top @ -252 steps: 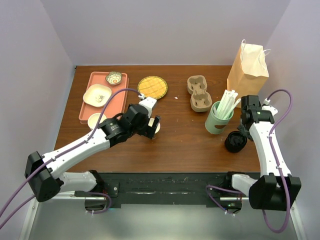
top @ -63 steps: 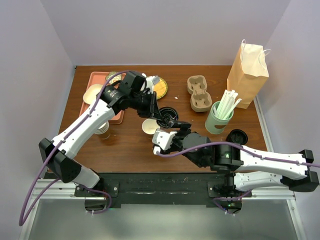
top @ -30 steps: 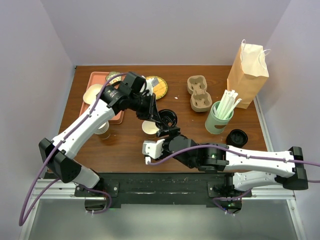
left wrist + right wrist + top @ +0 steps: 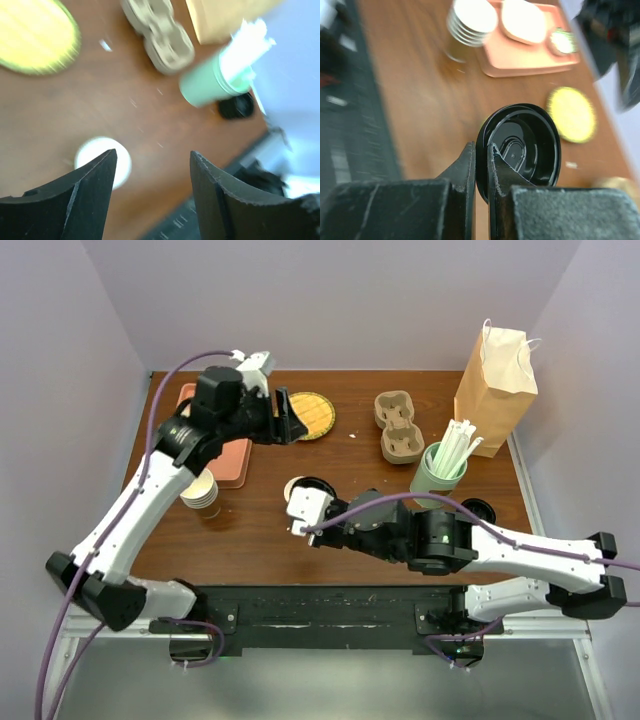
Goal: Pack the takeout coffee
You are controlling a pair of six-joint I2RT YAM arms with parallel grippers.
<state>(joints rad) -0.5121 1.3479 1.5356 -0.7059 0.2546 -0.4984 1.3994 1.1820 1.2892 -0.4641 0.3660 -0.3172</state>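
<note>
Since the paper cup (image 4: 97, 159) mid-bench seemingly awaits capping, the right gripper (image 4: 481, 155) clenches the black lid (image 4: 520, 150) by its rim nearby; the left gripper (image 4: 152, 155) hangs released toward the far-left corner.

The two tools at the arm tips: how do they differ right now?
The left tool is open with nothing between its fingers, while the right tool is shut on a round black plastic lid, pinching its rim. From above, the left tool is by the round yellow mat at the brown wooden table's far side, while the right tool is near its middle. Both have two black fingers.
</note>
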